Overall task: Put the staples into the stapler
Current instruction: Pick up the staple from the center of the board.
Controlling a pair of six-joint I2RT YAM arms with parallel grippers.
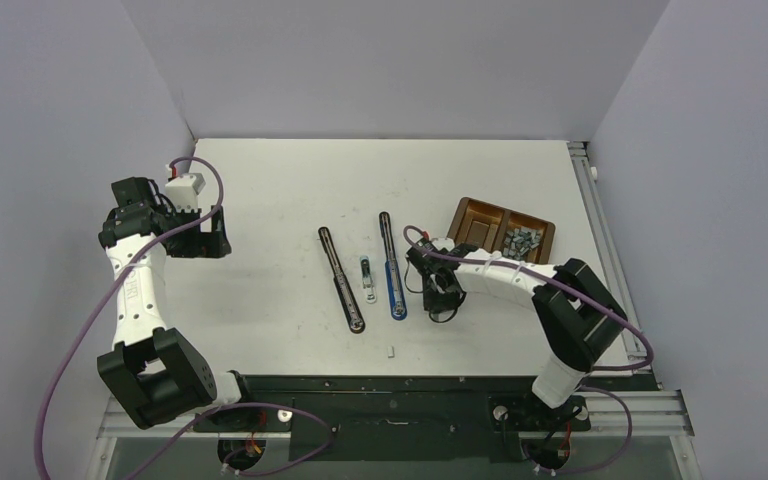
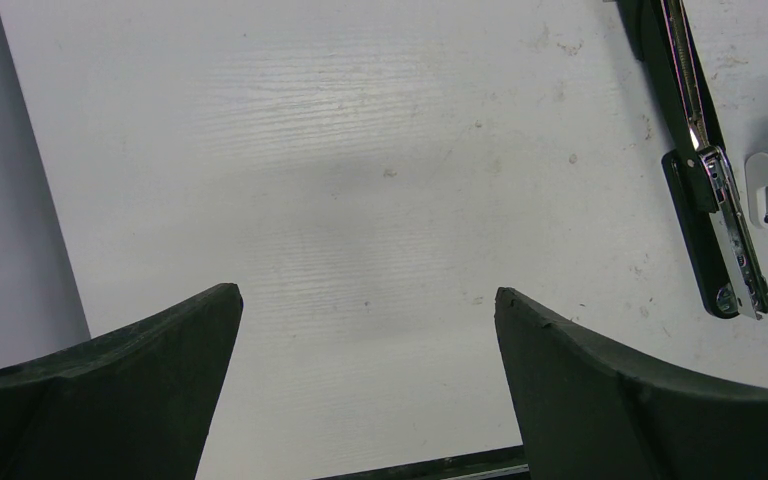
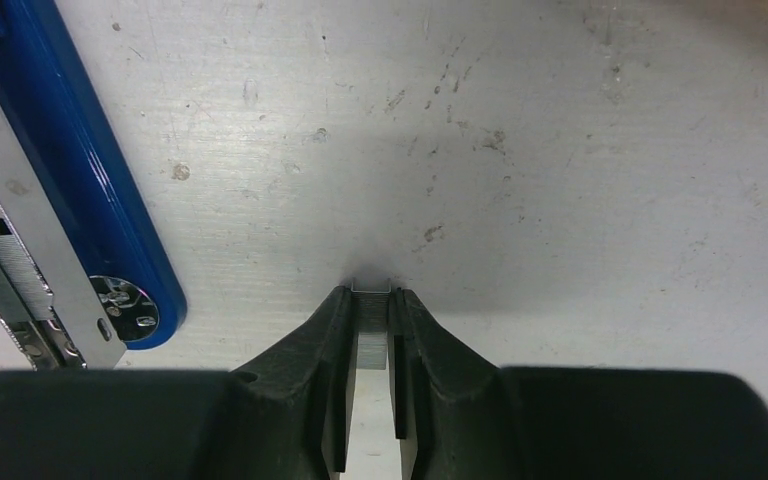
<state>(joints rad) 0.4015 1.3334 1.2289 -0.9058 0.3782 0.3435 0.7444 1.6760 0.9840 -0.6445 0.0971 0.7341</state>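
Pinching a staple strip (image 3: pixel 371 335) between fingertips pressed almost together: right tool (image 3: pixel 372 298), low over the table (image 3: pixel 560 150). Strip held upright in the grip, its end showing just past the tips, at or just above the table surface; contact not resolvable. Just left of the tool, apart from the strip: blue stapler (image 3: pixel 90 200), opened flat, silver magazine exposed. Farther left, a small clear piece (image 1: pixel 366 275), then a black stapler (image 1: pixel 342 278), likewise opened out, both parallel to the blue one. Behind the right tool: brown tray (image 1: pixel 480 215), loose staples (image 1: pixel 520 240) heaped in its right compartment. Near the table's front edge, a small loose bit (image 1: pixel 391 351), too small to identify. Left tool (image 2: pixel 365 295) spread wide above the table, well left of both staplers.
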